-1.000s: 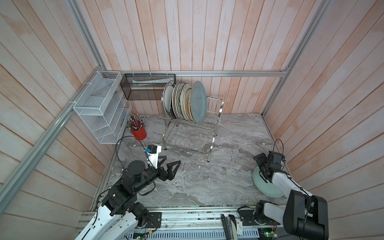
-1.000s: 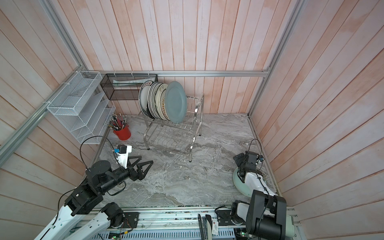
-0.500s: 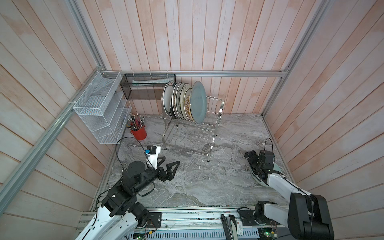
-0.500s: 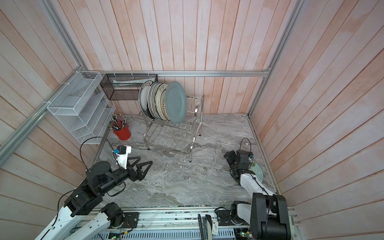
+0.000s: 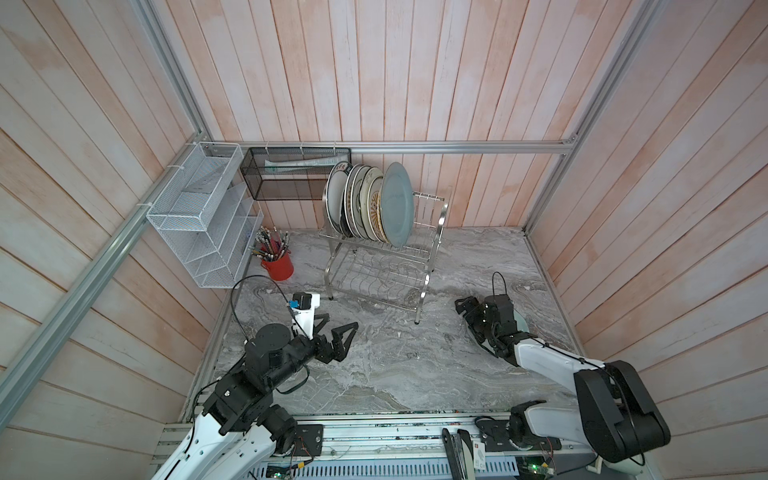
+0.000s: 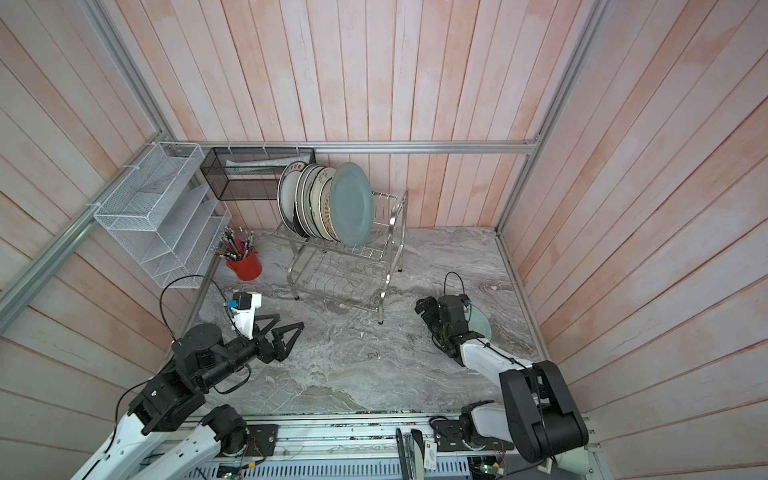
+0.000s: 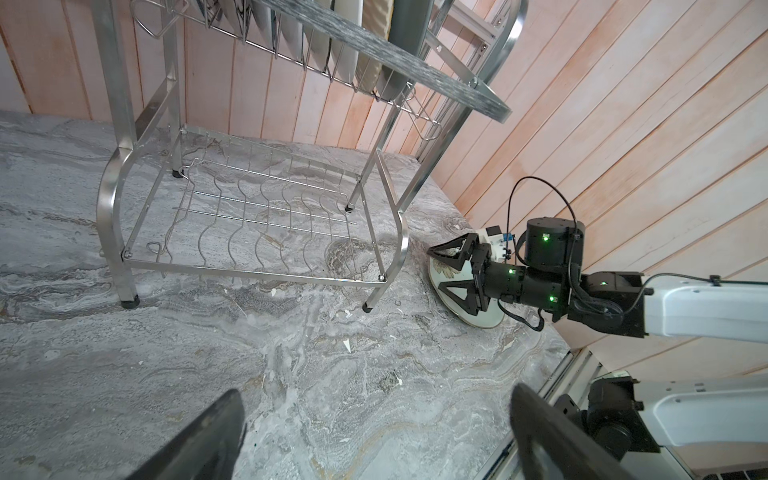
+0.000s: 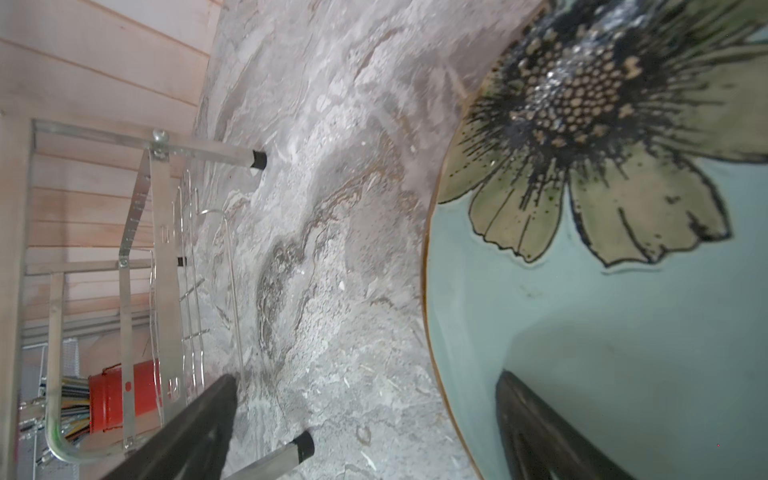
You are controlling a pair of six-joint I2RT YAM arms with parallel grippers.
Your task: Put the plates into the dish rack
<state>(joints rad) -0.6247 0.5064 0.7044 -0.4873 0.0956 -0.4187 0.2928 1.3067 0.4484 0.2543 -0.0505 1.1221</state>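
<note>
Several plates (image 5: 370,203) are standing in the dish rack (image 5: 437,237); I am sliding the teal plate left across the bench, my right hand (image 8: 365,378) wide astride its rim; left hand (image 5: 338,322) hovering wide, empty.

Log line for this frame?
rack plates: upright, dish rack top tier | teal plate: flat on table | right gripper: open, astride its rim | left gripper: open, empty

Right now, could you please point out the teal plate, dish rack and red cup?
Teal plate (image 8: 582,324): right wrist view, bare glaze.
Dish rack (image 7: 116,83): left wrist view, upright leg.
Red cup (image 5: 278,268): a top view, side.
</note>
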